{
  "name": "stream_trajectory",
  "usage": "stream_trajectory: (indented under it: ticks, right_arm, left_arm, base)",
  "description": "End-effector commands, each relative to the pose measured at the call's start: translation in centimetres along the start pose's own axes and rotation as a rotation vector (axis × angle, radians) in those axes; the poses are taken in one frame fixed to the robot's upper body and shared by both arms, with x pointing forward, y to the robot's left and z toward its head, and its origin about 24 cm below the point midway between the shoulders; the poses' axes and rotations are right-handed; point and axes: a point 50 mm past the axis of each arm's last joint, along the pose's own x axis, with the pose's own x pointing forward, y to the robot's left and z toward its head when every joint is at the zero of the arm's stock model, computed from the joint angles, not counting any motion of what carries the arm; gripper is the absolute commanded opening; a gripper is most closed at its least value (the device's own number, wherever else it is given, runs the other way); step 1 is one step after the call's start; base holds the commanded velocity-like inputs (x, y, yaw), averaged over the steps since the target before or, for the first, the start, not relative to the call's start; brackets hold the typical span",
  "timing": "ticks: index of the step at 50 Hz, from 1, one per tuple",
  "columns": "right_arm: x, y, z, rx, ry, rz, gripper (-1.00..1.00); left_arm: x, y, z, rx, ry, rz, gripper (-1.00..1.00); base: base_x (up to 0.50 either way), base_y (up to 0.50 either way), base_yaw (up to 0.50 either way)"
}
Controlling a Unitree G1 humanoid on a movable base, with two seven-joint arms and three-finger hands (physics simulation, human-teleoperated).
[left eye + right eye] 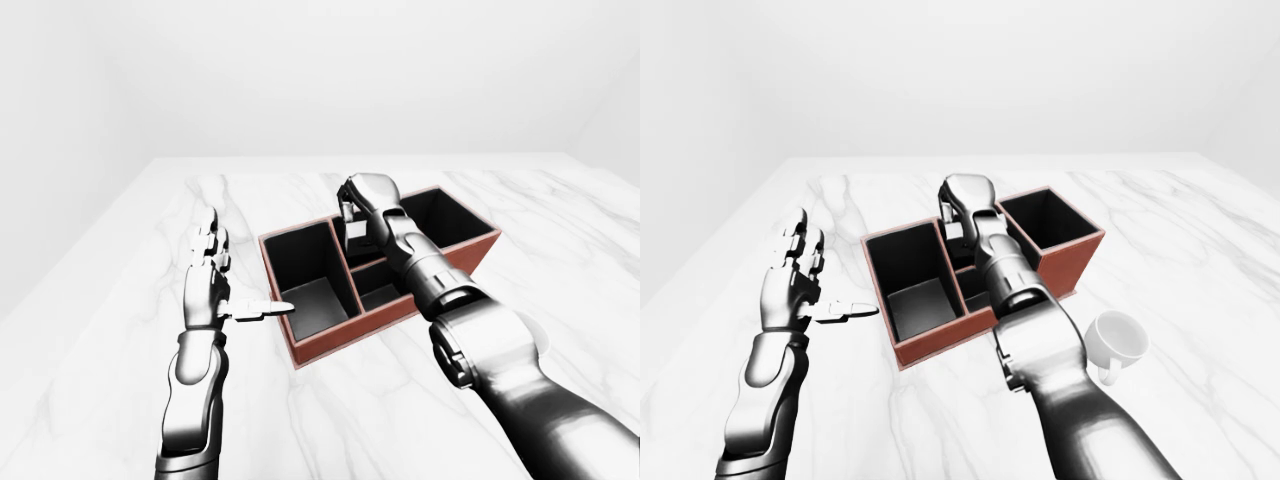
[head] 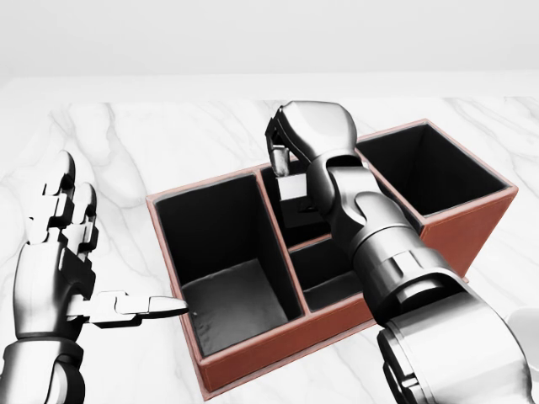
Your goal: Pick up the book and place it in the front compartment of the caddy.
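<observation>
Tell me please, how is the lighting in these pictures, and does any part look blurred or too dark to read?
Head view: soft even light, nothing blurred; the caddy compartments are nearly black inside, only the left one's floor shows grey. Left-eye view: the right hand carries bright highlights, with faint shadows on the marble table. Right-eye view: the white mug nearly blends into the pale table.

Reddish-brown caddy, black inside, on white grey-veined marble table.
</observation>
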Motion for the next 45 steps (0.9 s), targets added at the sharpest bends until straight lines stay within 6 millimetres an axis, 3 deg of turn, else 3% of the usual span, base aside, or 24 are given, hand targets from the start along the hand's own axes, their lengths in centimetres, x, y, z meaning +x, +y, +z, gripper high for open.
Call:
stream_trajectory:
  ticks: [1,28,29,30,45]
  right_arm:
    - [0.27,-0.94,0.37,-0.027,-0.02,-0.056,-1.0]
    - [0.25,-0.98,0.45,-0.028,-0.022,-0.079,-0.99]
    - [0.23,-0.97,0.41,-0.026,-0.02,-0.082,0.65]
    - [0.22,-0.96,0.38,-0.027,-0.02,-0.085,1.0]
    - [0.19,-0.96,0.3,-0.028,-0.018,-0.089,1.0]
  left_arm:
    - [0.03,-0.02,-0.07,-0.001,0.003,0.0,1.0]
    - [0.01,0.03,0.02,-0.002,-0.001,0.0,1.0]
    - [0.02,0.03,-0.07,-0.002,0.003,0.0,1.0]
    - [0.03,0.04,0.01,-0.003,0.0,0.001,1.0]
    - [-0.04,-0.02,0.01,-0.003,0.0,0.0,1.0]
  base:
    - [0.0,0.0,0.0]
    - [0.0,0.0,0.0]
    - [0.0,0.0,0.0]
    - [0.0,0.0,0.0]
    - [0.0,0.0,0.0]
